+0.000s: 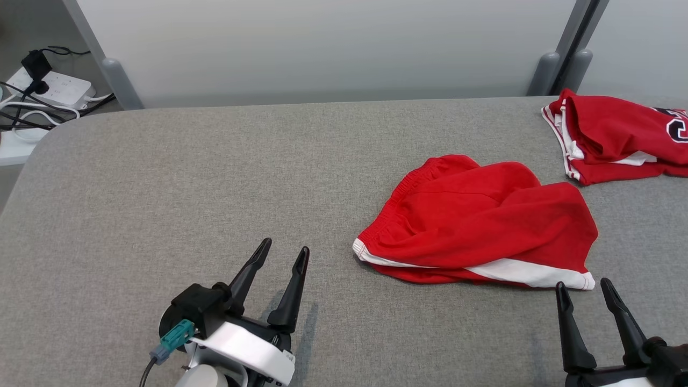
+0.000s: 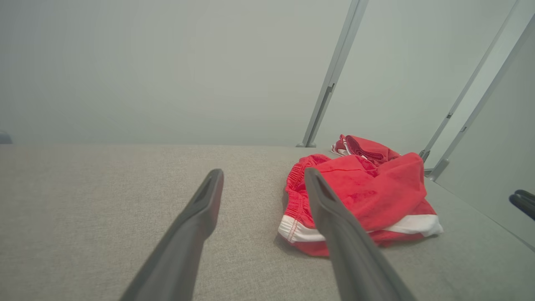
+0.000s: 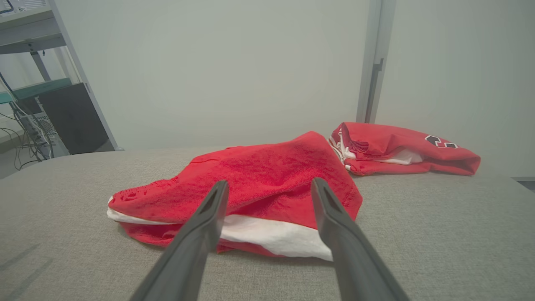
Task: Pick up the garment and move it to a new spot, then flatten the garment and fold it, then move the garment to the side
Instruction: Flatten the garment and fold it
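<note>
A crumpled red garment (image 1: 478, 220) with white trim lies on the grey table, right of centre. It looks like a pair of shorts, bunched with the waistband at the left. My left gripper (image 1: 285, 252) stands open near the front edge, well to the left of the cloth and apart from it. My right gripper (image 1: 585, 287) is open just in front of the garment's white hem, holding nothing. In the left wrist view the garment (image 2: 359, 196) lies ahead and to the right of my left gripper (image 2: 264, 172). The right wrist view shows the garment (image 3: 259, 184) straight ahead beyond my right gripper (image 3: 270, 183).
A second red garment (image 1: 618, 137) with white trim and dark lettering lies bunched at the table's (image 1: 161, 188) far right corner. Grey wall panels with posts (image 1: 548, 72) run along the back edge. A power strip with cables (image 1: 48, 88) sits off the table at the far left.
</note>
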